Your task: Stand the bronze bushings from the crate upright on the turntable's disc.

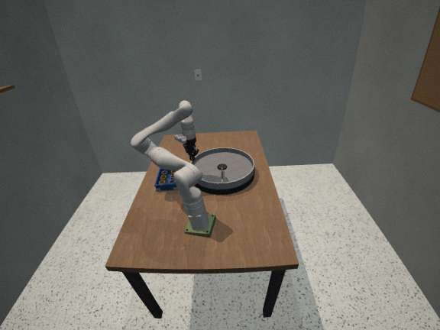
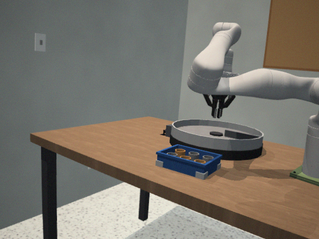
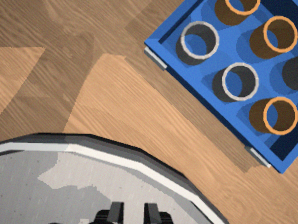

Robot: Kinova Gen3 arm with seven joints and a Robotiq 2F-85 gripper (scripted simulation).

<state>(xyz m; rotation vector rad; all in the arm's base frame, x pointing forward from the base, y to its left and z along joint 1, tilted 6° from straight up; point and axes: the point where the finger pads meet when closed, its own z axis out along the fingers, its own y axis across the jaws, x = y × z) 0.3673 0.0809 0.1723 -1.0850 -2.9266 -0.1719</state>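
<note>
The blue crate holds three bronze bushings and three steel ones, all upright. The bronze ones are one at the far side, one in the near row's middle and one at its end. The steel ones show as grey rings, one beside the crate's wall. The turntable's disc carries no bushing that I can see; its dark hub is at the centre. My gripper is slightly open, empty, above the turntable's edge area.
A raised grey wall rings the disc. A thin upright divider runs from near the hub to this wall. A small grey block sits at the turntable's side. The crate stands close beside the turntable, near the table's edge.
</note>
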